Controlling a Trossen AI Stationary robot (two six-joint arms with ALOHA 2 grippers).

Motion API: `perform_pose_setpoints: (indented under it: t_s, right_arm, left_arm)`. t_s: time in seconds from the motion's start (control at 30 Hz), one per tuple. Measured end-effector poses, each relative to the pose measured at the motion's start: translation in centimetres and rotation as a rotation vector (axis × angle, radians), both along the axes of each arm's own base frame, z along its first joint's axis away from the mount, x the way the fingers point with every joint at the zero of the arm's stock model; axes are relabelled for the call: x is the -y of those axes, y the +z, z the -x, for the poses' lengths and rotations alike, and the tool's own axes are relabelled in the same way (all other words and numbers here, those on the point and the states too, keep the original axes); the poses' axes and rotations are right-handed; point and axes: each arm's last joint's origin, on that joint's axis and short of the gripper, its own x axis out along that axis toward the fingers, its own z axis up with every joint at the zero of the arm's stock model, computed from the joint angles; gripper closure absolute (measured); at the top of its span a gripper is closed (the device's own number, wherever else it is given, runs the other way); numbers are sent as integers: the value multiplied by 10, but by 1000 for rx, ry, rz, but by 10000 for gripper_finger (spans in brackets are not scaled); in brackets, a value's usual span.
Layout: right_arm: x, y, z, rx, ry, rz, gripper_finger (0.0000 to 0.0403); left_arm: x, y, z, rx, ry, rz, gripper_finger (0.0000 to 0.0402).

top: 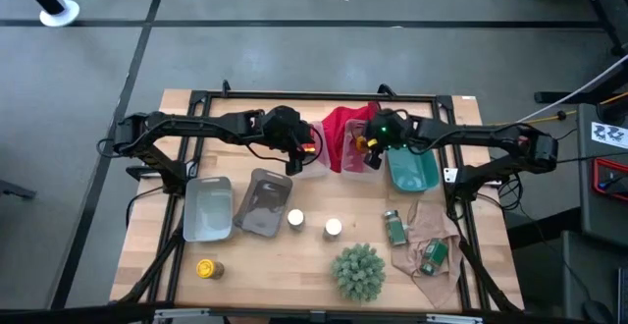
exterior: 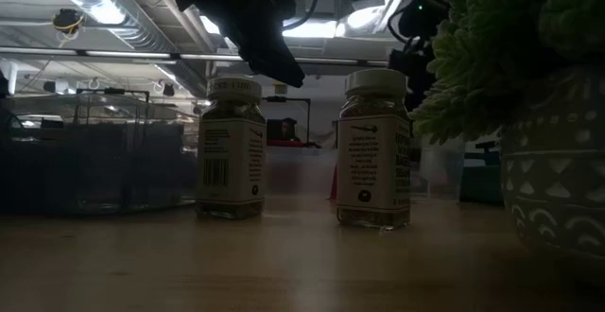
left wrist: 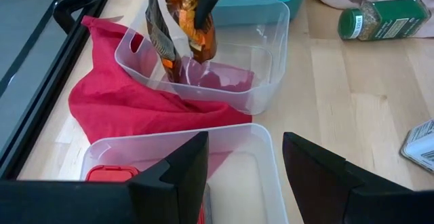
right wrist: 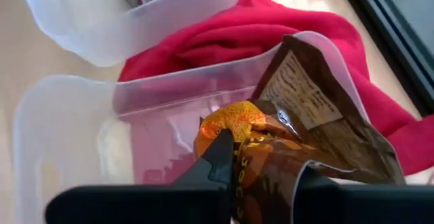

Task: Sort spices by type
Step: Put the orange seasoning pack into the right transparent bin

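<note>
Over the clear bin (left wrist: 261, 81) that sits on the red cloth (left wrist: 122, 105) at the back of the table, your right gripper (right wrist: 261, 166) has its jaws clamped on the top edge of a brown-and-orange spice pouch (right wrist: 305, 108), which hangs down with its lower end inside the bin. You should expect this pouch to behave as a light, soft foil bag: it crumples, swings and can slip through the fingers, so hold it by the flattened upper seam and release it low, not from a height. Your left gripper (left wrist: 244, 163) waits with its jaws apart above the neighbouring clear bin (left wrist: 156, 146), where a red-lidded tin (left wrist: 112, 175) already lies. Out on the table, two white-topped jars (top: 295, 219) stand upright near the front, a yellow-capped jar (top: 206, 268) stands at the front left, and two green-labelled jars (top: 394, 229) lie on a beige cloth (top: 422, 228) beside the spiky plant (top: 358, 272). You will likely find those jars stiff and smooth; take the standing ones across the body below the cap, and the lying ones across the middle, since they may roll.
</note>
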Motion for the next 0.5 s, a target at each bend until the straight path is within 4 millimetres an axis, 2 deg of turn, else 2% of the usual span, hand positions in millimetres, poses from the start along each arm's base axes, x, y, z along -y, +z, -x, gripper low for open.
perform_pose_setpoints:
  t_s: [0.27,0.5]
  right_arm:
    - [-1,-15,6,-41,-7,28,371]
    - [0,-28,2,-47,35,65,371]
  left_arm:
    - [0,0,0,-1,-4,-4,224]
    - [0,0,0,0,-9,-9,224]
